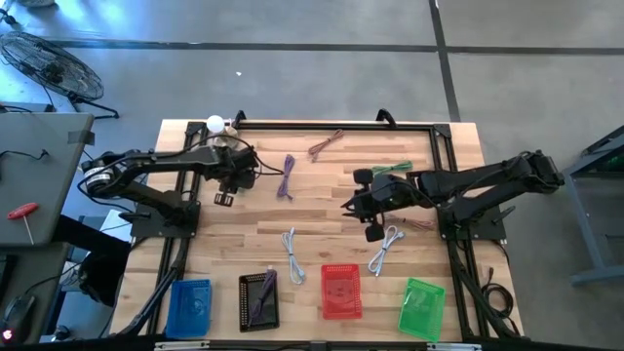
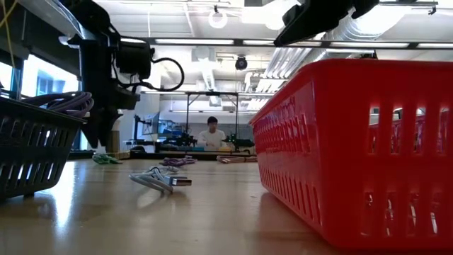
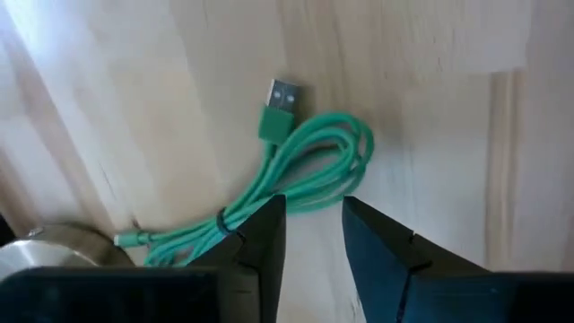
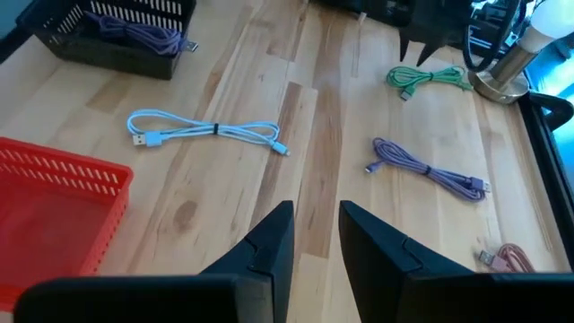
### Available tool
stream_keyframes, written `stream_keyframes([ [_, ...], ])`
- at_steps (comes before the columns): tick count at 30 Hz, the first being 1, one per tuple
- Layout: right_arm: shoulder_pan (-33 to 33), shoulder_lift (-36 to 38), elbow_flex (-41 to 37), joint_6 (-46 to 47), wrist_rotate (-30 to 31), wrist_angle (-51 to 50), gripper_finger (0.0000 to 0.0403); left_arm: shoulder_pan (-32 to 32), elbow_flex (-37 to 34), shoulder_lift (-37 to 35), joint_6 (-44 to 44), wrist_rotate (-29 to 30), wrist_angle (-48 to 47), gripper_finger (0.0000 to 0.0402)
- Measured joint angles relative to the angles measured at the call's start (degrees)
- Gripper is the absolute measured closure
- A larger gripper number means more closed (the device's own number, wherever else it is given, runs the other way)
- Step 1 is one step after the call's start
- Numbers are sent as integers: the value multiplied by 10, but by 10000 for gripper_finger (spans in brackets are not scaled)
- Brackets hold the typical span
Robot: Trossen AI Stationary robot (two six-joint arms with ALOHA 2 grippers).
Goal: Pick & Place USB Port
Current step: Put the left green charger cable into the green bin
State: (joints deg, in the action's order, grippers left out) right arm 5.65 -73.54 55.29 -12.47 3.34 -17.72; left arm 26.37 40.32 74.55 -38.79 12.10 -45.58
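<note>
A coiled green USB cable [image 3: 305, 170] lies flat on the wood beside a lamp base [image 3: 54, 247]; it also shows in the right wrist view as the green cable [image 4: 429, 76]. My left gripper [image 3: 314, 224] hovers above it, open, its fingertips over the coil's near side without touching. In the high view the left gripper [image 1: 226, 195] is at the table's far left, and the arm hides the cable. My right gripper [image 4: 316, 224] is mostly shut and empty, raised over the table's middle [image 1: 349, 204].
Other cables lie loose: purple [image 1: 286, 177], pink [image 1: 325, 144], light blue [image 1: 292, 253], white [image 1: 385, 249], another green [image 1: 390, 168]. Along the near edge stand a blue basket [image 1: 190, 307], a black basket [image 1: 260, 297] with a purple cable, a red basket [image 1: 341, 291] and a green basket [image 1: 421, 308].
</note>
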Motion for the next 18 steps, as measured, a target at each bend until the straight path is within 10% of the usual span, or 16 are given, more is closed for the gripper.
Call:
stream_keyframes([
  [18,-8,0,0,0,-8,3,320,-1,-20,35,-15,-7,51,296],
])
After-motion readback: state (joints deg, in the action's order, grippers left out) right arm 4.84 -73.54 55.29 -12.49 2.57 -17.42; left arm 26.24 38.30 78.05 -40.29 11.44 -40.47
